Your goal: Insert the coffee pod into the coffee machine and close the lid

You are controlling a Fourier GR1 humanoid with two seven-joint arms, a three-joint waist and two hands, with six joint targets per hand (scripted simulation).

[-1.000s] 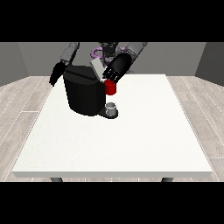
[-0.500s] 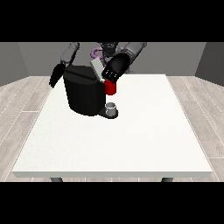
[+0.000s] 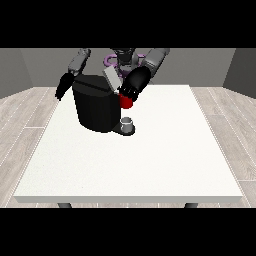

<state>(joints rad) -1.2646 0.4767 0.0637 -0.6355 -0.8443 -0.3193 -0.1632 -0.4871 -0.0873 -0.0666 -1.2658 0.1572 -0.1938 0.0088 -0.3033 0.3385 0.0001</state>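
Note:
The black coffee machine (image 3: pixel 96 107) stands on the table's far left part. Its grey lid (image 3: pixel 112 79) is raised and tilted at the top right corner. The hand at the view's right (image 3: pixel 134 84) reaches down beside the lid, with fingers stretched toward a red thing at the machine (image 3: pixel 126 102). A small grey thing (image 3: pixel 128 123) sits on the machine's base under the red thing. The hand at the view's left (image 3: pixel 63 87) hangs by the machine's left side with straight fingers, holding nothing.
The white table (image 3: pixel 150 160) spreads wide in front of and to the right of the machine. The robot's torso (image 3: pixel 122 57) is behind the machine at the far edge.
The hand at the view's right rose slightly, then came down again toward the lid and the red thing. The lid kept the same tilt. The other hand barely moved.

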